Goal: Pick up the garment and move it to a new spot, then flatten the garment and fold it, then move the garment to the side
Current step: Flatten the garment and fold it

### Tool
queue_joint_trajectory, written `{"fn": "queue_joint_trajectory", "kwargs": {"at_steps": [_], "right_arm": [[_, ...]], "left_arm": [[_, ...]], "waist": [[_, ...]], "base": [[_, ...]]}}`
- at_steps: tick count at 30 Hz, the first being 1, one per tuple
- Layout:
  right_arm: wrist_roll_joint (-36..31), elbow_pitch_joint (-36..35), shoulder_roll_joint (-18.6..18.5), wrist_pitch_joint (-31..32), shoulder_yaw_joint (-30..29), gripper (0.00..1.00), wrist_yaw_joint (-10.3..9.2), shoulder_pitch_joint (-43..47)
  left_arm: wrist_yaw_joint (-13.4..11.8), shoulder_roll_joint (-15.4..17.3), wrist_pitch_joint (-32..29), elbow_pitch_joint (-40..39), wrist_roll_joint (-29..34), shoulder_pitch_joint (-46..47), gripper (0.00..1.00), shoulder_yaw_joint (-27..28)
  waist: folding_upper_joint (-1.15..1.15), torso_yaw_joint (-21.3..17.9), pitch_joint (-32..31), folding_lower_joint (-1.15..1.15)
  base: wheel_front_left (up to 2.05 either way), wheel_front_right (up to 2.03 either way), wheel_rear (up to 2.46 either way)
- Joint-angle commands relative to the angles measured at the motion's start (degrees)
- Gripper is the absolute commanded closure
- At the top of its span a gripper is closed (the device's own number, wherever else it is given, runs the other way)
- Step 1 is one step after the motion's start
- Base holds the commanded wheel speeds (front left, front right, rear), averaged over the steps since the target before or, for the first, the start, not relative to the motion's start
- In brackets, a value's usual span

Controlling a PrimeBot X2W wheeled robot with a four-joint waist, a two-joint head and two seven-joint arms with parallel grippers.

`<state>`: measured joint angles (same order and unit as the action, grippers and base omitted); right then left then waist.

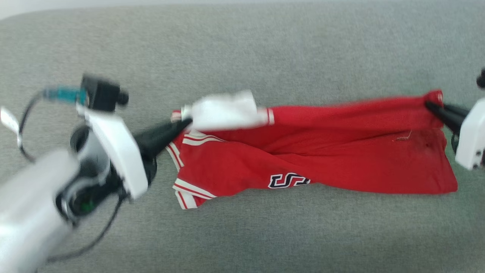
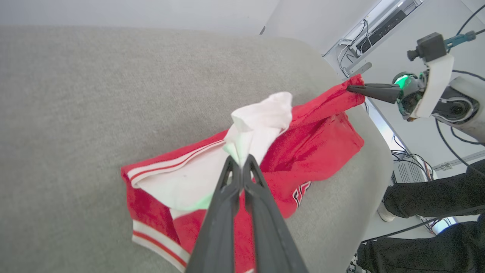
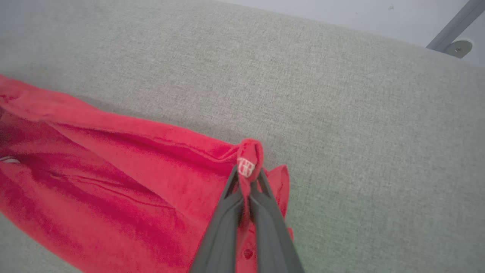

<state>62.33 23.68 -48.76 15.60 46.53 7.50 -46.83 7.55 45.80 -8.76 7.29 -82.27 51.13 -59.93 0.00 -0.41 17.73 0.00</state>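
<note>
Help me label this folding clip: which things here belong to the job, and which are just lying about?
In the job:
bright red soft jersey shirt with white striped trim
left gripper, shut on a white piece of it
right gripper, shut on a red edge
grey fabric-covered surface under it

Lying about:
black cables and equipment along the wall
a person's dark-clad legs

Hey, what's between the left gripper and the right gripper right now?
The red jersey shirt spans the whole stretch in the head view, its white inner piece pinched by the left gripper, its far end by the right gripper.
</note>
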Motion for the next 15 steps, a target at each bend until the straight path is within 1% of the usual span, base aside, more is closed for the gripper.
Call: {"fn": "queue_joint_trajectory", "kwargs": {"at_steps": [1,3,4,9,12,15], "right_arm": [[0.6,-1.1,-0.8,-1.5,-0.7,1.0,-0.03,3.1],[0.5,-2.1,-1.6,-2.8,-1.6,1.0,-0.03,5.7],[0.5,-2.1,-1.6,-2.8,-1.6,1.0,-0.03,5.7],[0.4,-2.9,-1.8,-5.3,-5.0,1.0,-0.03,11.6],[-0.3,-2.3,-1.3,-5.8,-6.6,1.0,-0.03,13.6],[-0.6,-1.2,0.4,-6.1,-7.9,1.0,-0.03,14.9]], "left_arm": [[-0.2,1.1,2.8,-2.0,-0.3,-3.9,1.0,-0.5],[-0.2,2.4,5.5,-3.3,0.0,-7.1,1.0,-0.8],[-0.2,2.4,5.5,-3.3,0.0,-7.1,1.0,-0.8],[-0.5,3.2,11.0,-4.6,0.3,-14.1,1.0,-2.0],[-0.9,2.7,11.9,-3.6,0.9,-16.0,1.0,-3.1],[-1.0,1.3,12.5,-1.9,1.2,-16.9,1.0,-3.8]], "waist": [[0.0,1.4,-1.9,0.0],[0.0,1.5,-2.1,0.0],[0.0,1.5,-2.1,0.0],[0.0,1.4,-2.0,0.0],[0.0,1.1,-1.5,0.0],[0.0,1.0,-0.8,0.0]], "base": [[0.0,0.0,0.0],[0.0,0.0,0.0],[0.0,0.0,0.0],[0.0,0.0,0.0],[0.0,0.0,0.0],[0.0,0.0,0.0]]}}
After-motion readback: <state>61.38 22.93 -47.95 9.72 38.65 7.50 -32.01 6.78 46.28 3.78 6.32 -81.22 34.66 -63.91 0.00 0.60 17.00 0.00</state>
